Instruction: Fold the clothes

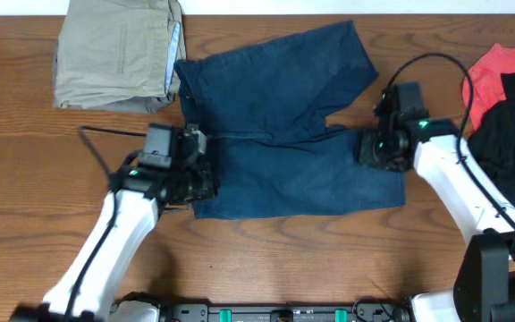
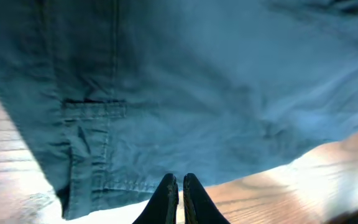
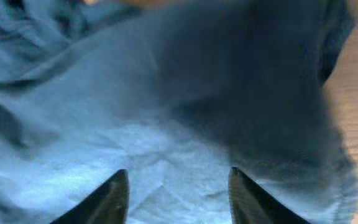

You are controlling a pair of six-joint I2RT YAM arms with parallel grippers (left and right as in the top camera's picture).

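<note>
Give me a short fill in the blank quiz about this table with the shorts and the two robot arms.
1. The shorts spread on the table are dark ___.
2. The tool with its fingertips pressed together is the ___ one.
3. The folded khaki garment lies beside the shorts' ___, far from the leg hems.
Missing words: blue; left; waistband.

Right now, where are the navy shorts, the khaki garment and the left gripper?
navy shorts (image 1: 280, 89): overhead view, on the upper leg.
khaki garment (image 1: 114, 55): overhead view, on its folded middle.
left gripper (image 2: 179, 182): left wrist view, between its closed fingertips.
</note>
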